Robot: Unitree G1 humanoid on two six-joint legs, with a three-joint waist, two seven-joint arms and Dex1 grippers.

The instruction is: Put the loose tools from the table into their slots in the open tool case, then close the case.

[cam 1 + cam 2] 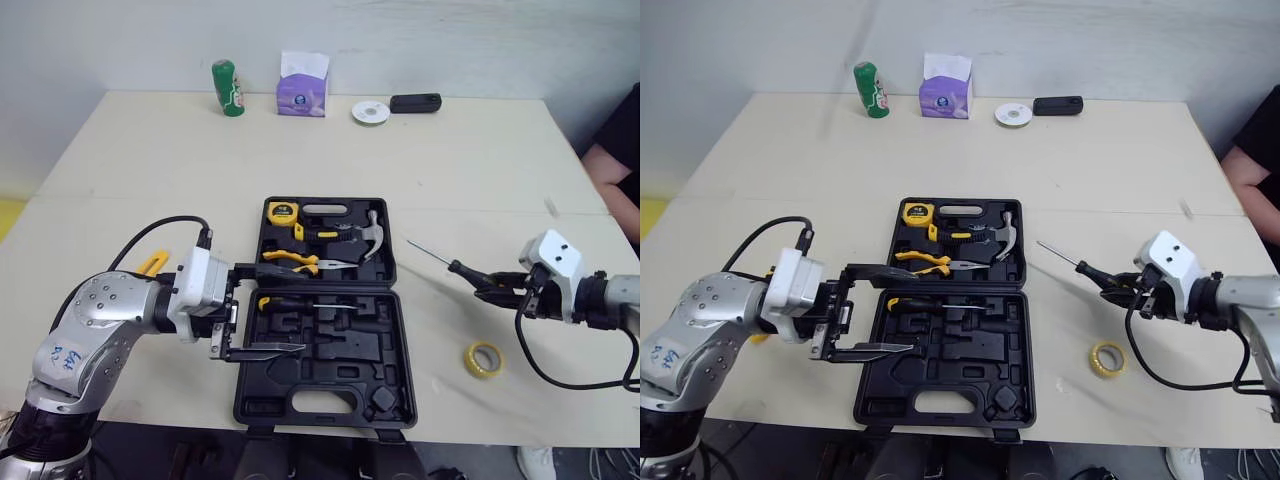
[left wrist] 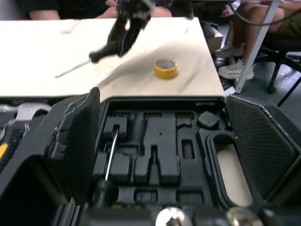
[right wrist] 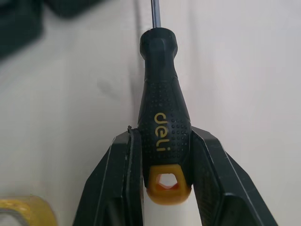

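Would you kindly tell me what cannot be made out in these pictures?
- Yellow item behind the left arm, head views: mostly hidden, unidentifiable.
- Screwdriver tip, right wrist view: cut off by the edge.
- Person, head views: cropped by the edge.
- Green container label: too small.

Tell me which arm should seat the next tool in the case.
Right, I'd judge. The right gripper is shut on the screwdriver by its handle, shaft pointing toward the tool case. The left gripper is open and empty at the case's left edge.
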